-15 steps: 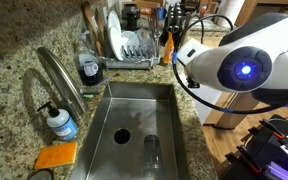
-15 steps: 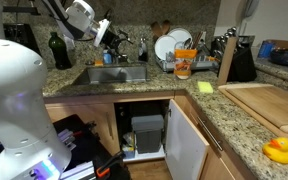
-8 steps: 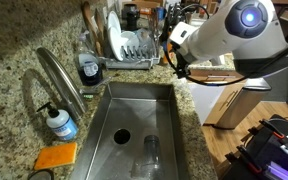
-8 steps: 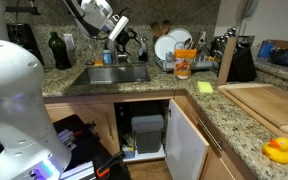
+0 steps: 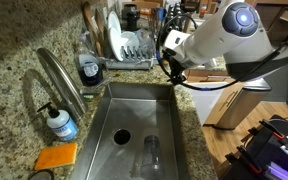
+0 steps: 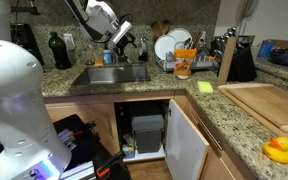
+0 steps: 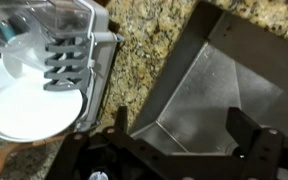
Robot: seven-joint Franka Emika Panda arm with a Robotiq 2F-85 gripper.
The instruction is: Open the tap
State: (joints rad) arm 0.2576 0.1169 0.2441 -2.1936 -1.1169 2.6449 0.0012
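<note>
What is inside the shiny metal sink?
In an exterior view, the rectangular stainless-steel sink holds a round dark drain hole and a clear drinking glass. The sink's near end runs out of the picture, so anything lying there cannot be seen.

Both exterior views showed the kitchen in uneven, warm light with the faucet casting a clear shadow on the wall. The steel sink carried a soft pale sheen along its floor, and the granite table looked speckled and a little grainy. The white shell of my arm was bright, with a blue lamp glowing at the upper right. In an exterior view my base filled the lower left, close and out of focus, and the upper left corner was dim. In the wrist view a white plate at lower left was blown out. My tool was a dark silhouette along the bottom edge, and the whole frame was soft.
</note>
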